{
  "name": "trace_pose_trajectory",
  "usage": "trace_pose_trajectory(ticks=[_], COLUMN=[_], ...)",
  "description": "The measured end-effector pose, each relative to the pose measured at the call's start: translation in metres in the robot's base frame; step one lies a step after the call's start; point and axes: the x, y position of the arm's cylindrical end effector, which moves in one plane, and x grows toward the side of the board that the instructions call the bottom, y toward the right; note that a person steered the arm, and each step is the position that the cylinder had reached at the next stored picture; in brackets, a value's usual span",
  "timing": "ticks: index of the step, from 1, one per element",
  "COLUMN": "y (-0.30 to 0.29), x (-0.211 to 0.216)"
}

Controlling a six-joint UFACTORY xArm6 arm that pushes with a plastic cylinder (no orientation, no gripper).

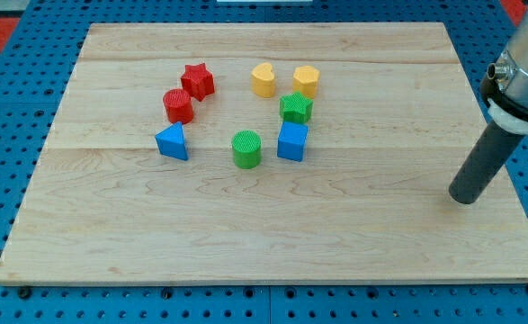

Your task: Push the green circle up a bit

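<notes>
The green circle [246,148] stands on the wooden board [272,234] near its middle. My tip [464,198] rests on the board far to the view's right of it, touching no block. A blue cube [292,141] stands just right of the green circle, with a green star [296,107] above that cube. A blue triangle [173,142] lies to the circle's left.
A red circle [179,105] and a red star [197,81] sit at the upper left of the group. A yellow heart [263,79] and a yellow hexagon [306,81] sit at the group's top. The board lies on a blue pegboard [3,135].
</notes>
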Motion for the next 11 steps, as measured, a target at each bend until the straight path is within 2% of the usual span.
trace_pose_trajectory(ticks=[2,5,6,11], y=[-0.022,-0.233,-0.244,-0.245], x=[0.013,-0.001,-0.022,-0.042])
